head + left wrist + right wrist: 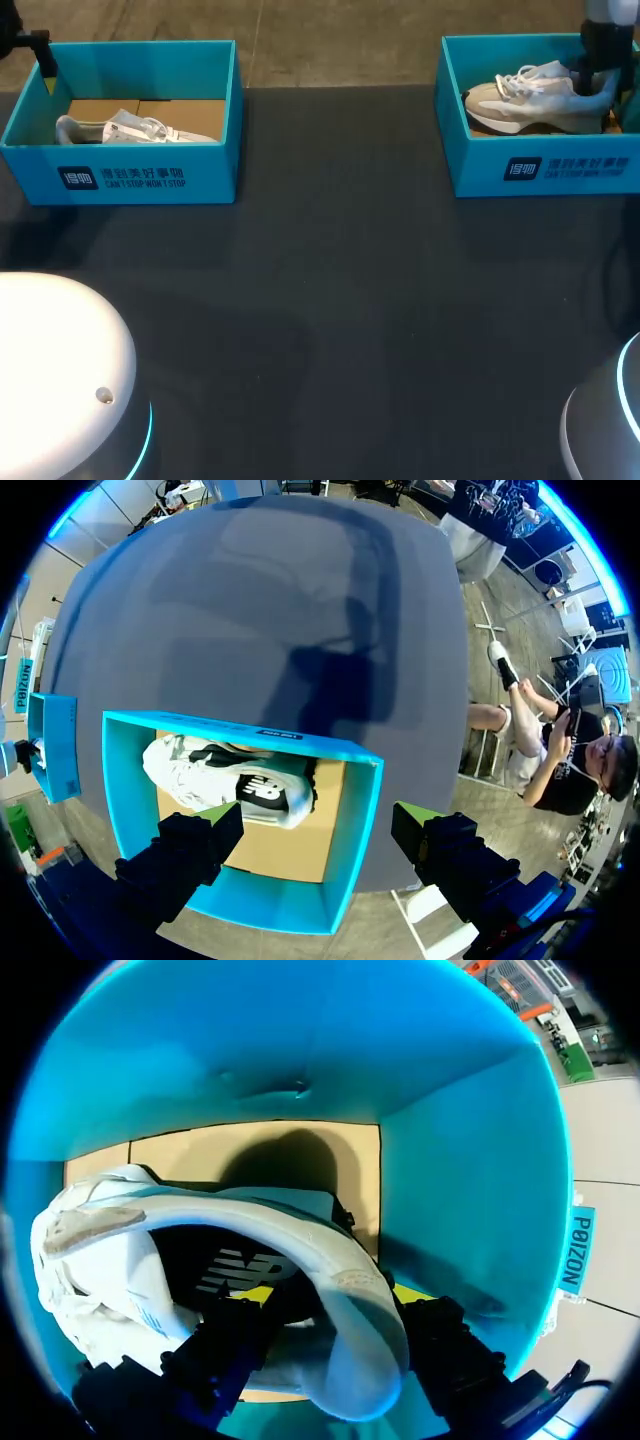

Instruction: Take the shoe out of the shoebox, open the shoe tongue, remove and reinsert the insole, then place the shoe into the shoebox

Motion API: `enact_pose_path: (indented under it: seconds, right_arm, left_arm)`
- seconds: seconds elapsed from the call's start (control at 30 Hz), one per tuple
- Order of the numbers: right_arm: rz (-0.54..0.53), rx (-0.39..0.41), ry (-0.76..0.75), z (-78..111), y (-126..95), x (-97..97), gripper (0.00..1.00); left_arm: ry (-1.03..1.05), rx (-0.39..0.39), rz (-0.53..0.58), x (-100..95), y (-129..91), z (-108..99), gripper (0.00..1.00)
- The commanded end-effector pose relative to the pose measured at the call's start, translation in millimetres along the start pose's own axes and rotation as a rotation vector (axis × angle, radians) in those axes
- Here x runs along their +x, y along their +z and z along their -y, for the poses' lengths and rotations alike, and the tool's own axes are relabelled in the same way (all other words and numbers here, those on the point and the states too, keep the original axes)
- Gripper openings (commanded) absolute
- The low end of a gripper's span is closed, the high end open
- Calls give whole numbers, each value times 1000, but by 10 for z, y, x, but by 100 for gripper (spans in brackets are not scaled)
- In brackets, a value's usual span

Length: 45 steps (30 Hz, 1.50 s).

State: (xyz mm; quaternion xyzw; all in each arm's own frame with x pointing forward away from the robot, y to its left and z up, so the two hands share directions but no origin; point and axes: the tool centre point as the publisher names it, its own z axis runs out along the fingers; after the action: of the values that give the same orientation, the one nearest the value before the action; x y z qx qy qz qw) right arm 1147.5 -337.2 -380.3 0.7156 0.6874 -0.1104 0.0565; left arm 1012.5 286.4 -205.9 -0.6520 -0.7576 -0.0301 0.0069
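A grey-white shoe (530,100) rests tilted in the right blue shoebox (545,170), its heel toward the box's right end. My right gripper (597,85) is part open around that heel. In the right wrist view one finger is inside the shoe (100,1250) and the other outside the heel collar, so the gripper (333,1298) straddles the heel wall. A second white shoe (130,130) lies flat in the left shoebox (140,175). My left gripper (47,75) hangs open above that box's far left corner. The left wrist view shows this gripper (320,835) above the box rim (355,820), clear of the shoe (235,780).
The dark table (330,300) stretches between and in front of the two boxes. Both boxes stand at the table's far edge. The cardboard floor (250,1155) of the right box shows beside the shoe.
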Motion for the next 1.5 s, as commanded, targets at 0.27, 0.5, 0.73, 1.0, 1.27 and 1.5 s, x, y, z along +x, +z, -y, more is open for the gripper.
enact_pose_path:
  seconds: [0.27,0.5,0.73,1.0,1.27,1.5]
  right_arm:
    - [-19,46,-6,-113,86,23,23]
    - [-24,44,3,-95,73,37,0]
    - [-17,23,17,-63,-44,51,0]
    - [-14,-4,35,-15,-269,28,0]
    - [0,-30,49,9,-521,-22,0]
    - [4,-50,66,17,-786,-93,0]
  left_arm:
    - [-1,-3,-2,1,-3,16,100]
    - [-1,-3,-2,1,-3,16,100]
    - [-1,-3,-2,1,-3,16,100]
    - [-1,-3,-2,1,-3,16,100]
    - [-1,-3,-2,1,-3,16,100]
    - [-1,-3,-2,1,-3,16,100]
